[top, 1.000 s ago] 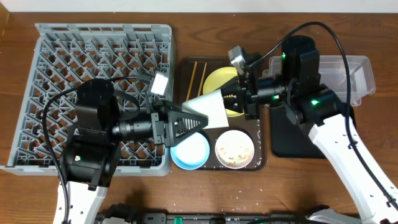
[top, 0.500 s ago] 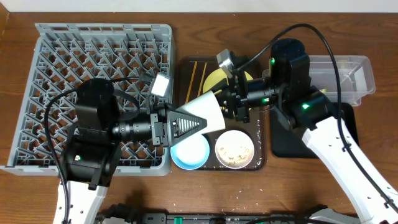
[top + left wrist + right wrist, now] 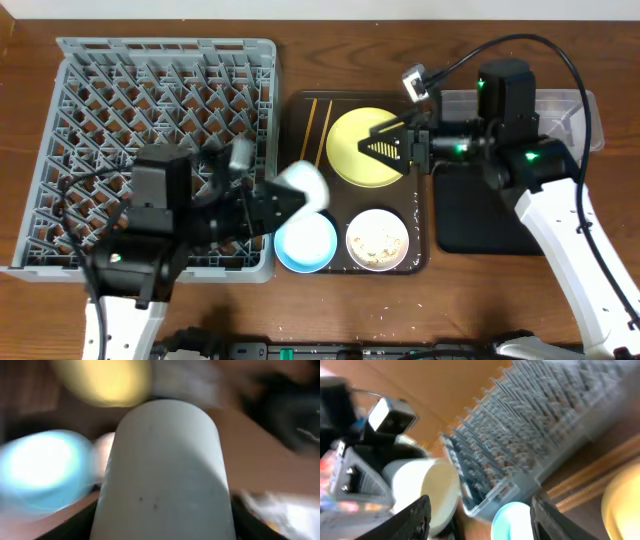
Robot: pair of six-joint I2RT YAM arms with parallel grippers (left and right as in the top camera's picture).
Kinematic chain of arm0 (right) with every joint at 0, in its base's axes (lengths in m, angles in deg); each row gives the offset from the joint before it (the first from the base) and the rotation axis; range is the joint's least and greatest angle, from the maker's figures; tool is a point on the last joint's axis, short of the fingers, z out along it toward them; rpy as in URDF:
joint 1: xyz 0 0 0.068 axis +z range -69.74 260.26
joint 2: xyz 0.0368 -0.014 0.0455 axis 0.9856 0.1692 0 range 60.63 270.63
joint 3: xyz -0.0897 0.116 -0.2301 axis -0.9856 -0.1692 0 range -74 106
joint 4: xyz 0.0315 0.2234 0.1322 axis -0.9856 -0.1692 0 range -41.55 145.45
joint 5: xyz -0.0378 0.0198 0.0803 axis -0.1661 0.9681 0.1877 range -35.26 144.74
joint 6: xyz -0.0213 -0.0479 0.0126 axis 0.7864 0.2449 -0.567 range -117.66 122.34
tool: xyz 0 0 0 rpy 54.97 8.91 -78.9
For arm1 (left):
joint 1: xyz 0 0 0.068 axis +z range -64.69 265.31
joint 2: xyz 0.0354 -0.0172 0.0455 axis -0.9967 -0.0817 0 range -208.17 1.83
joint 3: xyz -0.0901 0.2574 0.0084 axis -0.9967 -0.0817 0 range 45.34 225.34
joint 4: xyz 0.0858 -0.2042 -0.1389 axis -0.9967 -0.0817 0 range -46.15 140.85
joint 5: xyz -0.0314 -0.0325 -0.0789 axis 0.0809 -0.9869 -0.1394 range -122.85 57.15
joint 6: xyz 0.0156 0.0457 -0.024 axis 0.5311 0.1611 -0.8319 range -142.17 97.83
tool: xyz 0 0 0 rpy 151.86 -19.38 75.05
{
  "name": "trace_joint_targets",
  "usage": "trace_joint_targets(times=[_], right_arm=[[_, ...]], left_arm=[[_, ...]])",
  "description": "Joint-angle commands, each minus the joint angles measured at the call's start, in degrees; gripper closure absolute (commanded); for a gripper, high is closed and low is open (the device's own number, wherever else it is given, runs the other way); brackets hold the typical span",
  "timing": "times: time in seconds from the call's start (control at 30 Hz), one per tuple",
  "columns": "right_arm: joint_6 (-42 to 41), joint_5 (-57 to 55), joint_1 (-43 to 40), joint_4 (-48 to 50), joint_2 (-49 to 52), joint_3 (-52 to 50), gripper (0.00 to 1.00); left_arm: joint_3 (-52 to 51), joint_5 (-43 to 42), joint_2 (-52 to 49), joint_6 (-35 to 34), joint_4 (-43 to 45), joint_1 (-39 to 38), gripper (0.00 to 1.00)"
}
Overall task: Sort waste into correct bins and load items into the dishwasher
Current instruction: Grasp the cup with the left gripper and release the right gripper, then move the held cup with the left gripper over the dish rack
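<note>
white cup (image 3: 305, 183) is clamped in the left gripper (image 3: 288, 197), at the right edge of the grey dish rack (image 3: 150, 90) and over the far rim of the light blue bowl (image 3: 305, 245). the right gripper (image 3: 375, 148) hovers over the yellow plate (image 3: 345, 150), jaws spread and empty. chopsticks (image 3: 320, 125) lie beside the plate on the brown serving tray (image 3: 420, 230). the beige bowl (image 3: 377, 240) holds rice leftovers.
</note>
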Motion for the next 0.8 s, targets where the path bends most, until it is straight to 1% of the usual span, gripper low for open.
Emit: trace_joint_targets(times=[0.0, 0.03, 0.07, 0.1, 0.17, 0.23, 0.3, 0.43, 0.47, 0.57, 0.67, 0.77], right_arm=[[2.2, -12.5, 0.6, -6.4, 0.0, 0.3, 0.38], [2.8, -15.4, 1.0, -8.6, 0.0, 0.3, 0.38], [3.1, -17.2, 1.4, -9.9, 0.0, 0.3, 0.38], [4.2, -19.0, 2.1, -11.4, 0.0, 0.3, 0.38], [4.3, -20.1, 2.8, -11.8, 0.0, 0.3, 0.38], [4.3, -21.0, 3.4, -11.8, 0.0, 0.3, 0.38], [4.3, -21.4, 3.9, -11.8, 0.0, 0.3, 0.38], [4.3, -21.4, 4.1, -12.0, 0.0, 0.3, 0.37], [4.3, -21.4, 4.1, -12.1, 0.0, 0.3, 0.37], [4.3, -21.4, 4.1, -12.1, 0.0, 0.3, 0.36], [4.3, -21.4, 4.1, -12.1, 0.0, 0.3, 0.35], [4.3, -22.1, 4.1, -12.1, 0.0, 0.3, 0.35]], left_arm=[[7.5, 32.7, 1.4, 2.1, -10.0, 4.7, 0.45], [10.3, 40.7, 1.2, 2.0, -14.6, 6.5, 0.45], [11.7, 45.1, 1.1, 1.9, -16.9, 7.9, 0.45], [13.0, 51.1, 1.0, 0.8, -19.9, 10.8, 0.45], [13.0, 53.5, 0.8, 0.3, -21.4, 15.0, 0.45], [12.7, 53.2, -0.3, 0.3, -22.2, 19.3, 0.45], [12.3, 53.2, -1.6, 0.3, -22.7, 22.0, 0.45], [11.9, 53.2, -6.9, 1.2, -24.0, 27.6, 0.45], [11.9, 52.3, -9.0, 1.2, -24.0, 29.1, 0.47], [11.9, 49.8, -11.8, 1.3, -23.9, 29.6, 0.49], [11.9, 46.2, -14.4, 3.6, -24.0, 29.1, 0.5], [11.7, 43.9, -16.6, 4.3, -24.0, 28.1, 0.51]])
